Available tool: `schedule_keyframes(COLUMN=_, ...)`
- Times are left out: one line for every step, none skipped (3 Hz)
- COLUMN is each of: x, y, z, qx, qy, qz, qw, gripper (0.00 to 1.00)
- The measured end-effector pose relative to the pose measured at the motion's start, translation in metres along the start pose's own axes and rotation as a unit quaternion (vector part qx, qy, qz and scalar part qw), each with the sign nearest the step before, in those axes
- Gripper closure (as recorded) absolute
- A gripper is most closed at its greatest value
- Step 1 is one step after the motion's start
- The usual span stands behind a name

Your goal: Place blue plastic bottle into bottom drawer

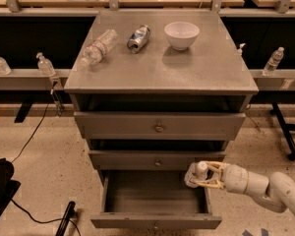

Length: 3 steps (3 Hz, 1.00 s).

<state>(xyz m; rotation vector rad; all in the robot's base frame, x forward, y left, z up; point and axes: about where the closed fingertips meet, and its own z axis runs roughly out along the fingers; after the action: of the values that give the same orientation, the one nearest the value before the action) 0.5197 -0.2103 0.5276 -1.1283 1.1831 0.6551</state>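
Observation:
The blue plastic bottle [195, 174], clear with a white cap, is held upright in my gripper [202, 176]. My gripper comes in from the lower right and is shut on the bottle, over the right rear part of the bottom drawer [155, 221]. That drawer is pulled open and shows a deep grey interior with nothing in it. The bottle's lower body is partly hidden behind the fingers [211, 185].
On the cabinet top [206, 73] lie a slim clear bottle with a reddish label [97, 48], a dented silver-blue can [138, 38] and a white bowl [181, 35]. The two upper drawers [159, 127] are partly open. Black cables and a bag [1, 190] lie on the floor at left.

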Motion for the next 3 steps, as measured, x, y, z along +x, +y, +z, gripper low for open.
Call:
schedule_keyframes(x=-0.004, y=0.000, z=0.003, qx=-0.001, qy=0.002, qz=0.004, qw=1.0000, gripper=1.00)
schedule_keyframes(x=-0.004, y=0.000, z=0.004, qx=-0.001, qy=0.002, qz=0.004, qw=1.0000, gripper=1.00)
schedule_keyframes(x=0.012, y=-0.002, z=-0.001, qx=-0.002, qy=0.004, qz=0.002, qw=1.0000, gripper=1.00)
